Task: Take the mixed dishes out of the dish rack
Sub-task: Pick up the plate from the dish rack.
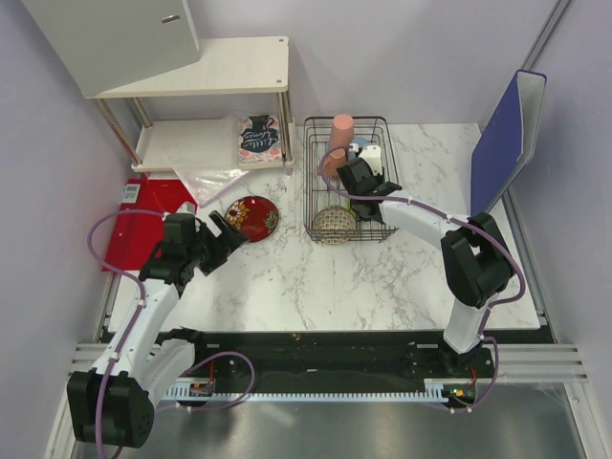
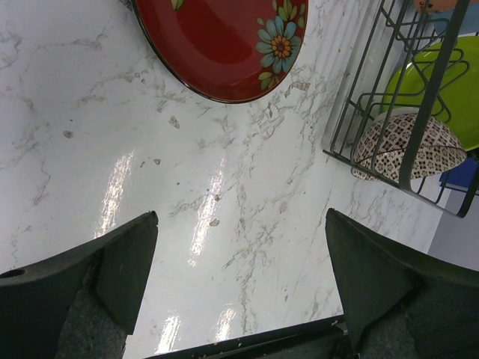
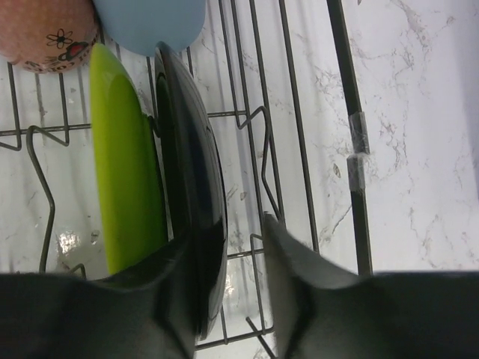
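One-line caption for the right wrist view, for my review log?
Open jaws straddle the rim of the glossy black plate, upright beside the lime-green plate in the dish rack.

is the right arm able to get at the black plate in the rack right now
Probably yes: the right pincer straddles the rim of the glossy black plate, jaws open. The lime-green plate stands close beside it, leaving that side's finger little room.
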`<action>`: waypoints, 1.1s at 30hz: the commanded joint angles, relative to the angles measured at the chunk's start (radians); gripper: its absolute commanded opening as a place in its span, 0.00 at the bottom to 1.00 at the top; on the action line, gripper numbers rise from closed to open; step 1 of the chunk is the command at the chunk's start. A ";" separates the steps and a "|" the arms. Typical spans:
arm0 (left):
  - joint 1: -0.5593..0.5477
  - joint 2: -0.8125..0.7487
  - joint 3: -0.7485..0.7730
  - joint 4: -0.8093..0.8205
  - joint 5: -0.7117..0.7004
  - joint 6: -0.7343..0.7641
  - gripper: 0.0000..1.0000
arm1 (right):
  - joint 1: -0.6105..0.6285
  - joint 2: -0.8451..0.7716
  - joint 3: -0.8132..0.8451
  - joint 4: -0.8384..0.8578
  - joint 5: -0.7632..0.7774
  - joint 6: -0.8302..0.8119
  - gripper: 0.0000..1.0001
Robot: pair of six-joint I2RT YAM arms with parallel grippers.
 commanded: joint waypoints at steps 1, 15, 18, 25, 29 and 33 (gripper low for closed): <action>-0.004 0.004 -0.004 0.025 0.028 0.039 0.99 | -0.004 -0.007 -0.019 0.062 0.009 0.015 0.33; -0.004 0.006 -0.007 0.028 0.028 0.038 0.99 | 0.031 -0.112 -0.035 0.039 0.125 -0.008 0.00; -0.004 0.009 -0.007 0.028 0.027 0.038 0.99 | 0.049 -0.127 -0.018 0.011 0.150 -0.008 0.00; -0.004 0.004 -0.007 0.030 0.022 0.038 0.99 | 0.097 -0.210 0.013 -0.055 0.174 0.012 0.00; -0.004 0.009 -0.005 0.030 0.019 0.039 0.99 | 0.131 -0.314 0.019 -0.095 0.182 0.021 0.00; -0.006 0.016 -0.002 0.030 0.017 0.035 0.99 | 0.163 -0.437 0.008 -0.148 0.191 0.029 0.00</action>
